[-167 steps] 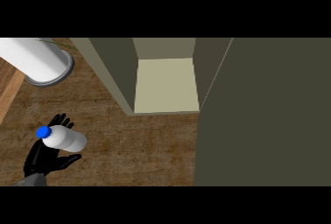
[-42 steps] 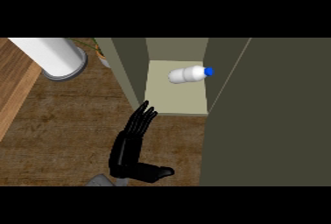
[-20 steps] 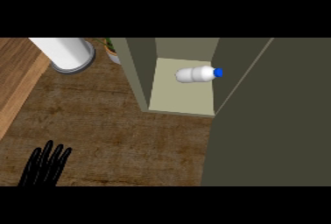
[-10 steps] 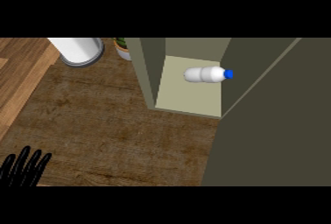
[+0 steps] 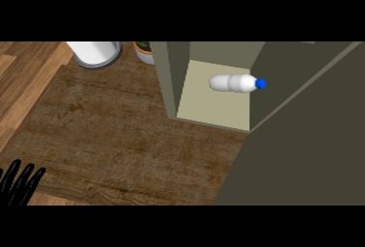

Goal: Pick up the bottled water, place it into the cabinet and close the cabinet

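Observation:
The water bottle point(image 5: 235, 82), white with a blue cap, lies on its side on the pale shelf inside the open cabinet point(image 5: 214, 108), cap pointing right. The cabinet's dark door point(image 5: 306, 135) stands open and fills the right side of the head view. My left hand point(image 5: 18, 183) shows at the lower left edge, fingers straight and pointing up, far from the bottle and holding nothing. The right hand does not show.
A white cylinder point(image 5: 94, 51) stands at the top left of the brown counter point(image 5: 121, 140). A small potted plant point(image 5: 145, 50) sits beside the cabinet's left wall. Lighter wood runs along the left edge.
My left hand has pulled back from the cabinet to the lower left edge and now rests there. The bottle stays on the shelf. The view has shifted, sliding the scene rightward.

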